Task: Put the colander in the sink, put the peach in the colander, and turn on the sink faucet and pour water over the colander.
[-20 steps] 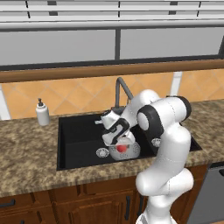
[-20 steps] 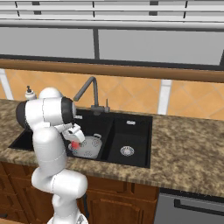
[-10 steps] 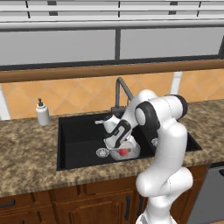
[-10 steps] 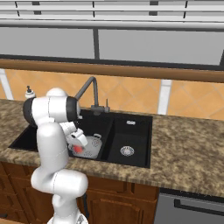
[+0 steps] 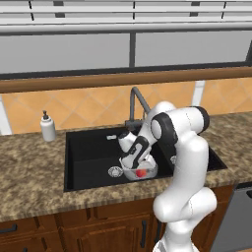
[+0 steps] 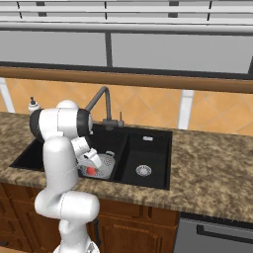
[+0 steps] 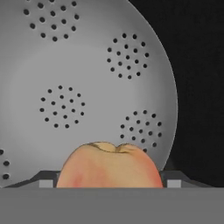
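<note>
The granite table (image 5: 29, 182) runs across the room beneath a window and an orange tiled backsplash, with wooden cabinets below it. The black sink (image 5: 86, 152) is recessed into the table; from the right base view, its wide left basin and smaller right basin (image 6: 146, 158) are each visible, the right one with a silver drain at its floor.

The white arm (image 5: 184, 162) rises from the floor in front of the cabinets and bends down into the left basin. The dark sink faucet (image 5: 137, 101) stands at the back rim of the sink, at 12 o'clock from the arm's wrist, its gooseneck spout angled forward over the basin.

The colander (image 5: 140, 171) sits on the floor of the left basin, near the front wall. A silver drain (image 5: 115, 172) lies just beside it at 9 o'clock in the left base view. In the hand view, the colander (image 7: 78, 87) shows its grey inner wall with clusters of small holes.

The gripper (image 5: 134, 158) is lowered into the colander. It is clenched on the peach (image 7: 110, 165), whose sides sit between the two finger tips (image 7: 43, 180). The peach (image 5: 141, 173) appears as a red spot inside the colander bowl, also visible from the right base view (image 6: 91, 170).

A white soap dispenser (image 5: 47, 127) stands on the table at 9 o'clock from the sink, well apart from the colander.
</note>
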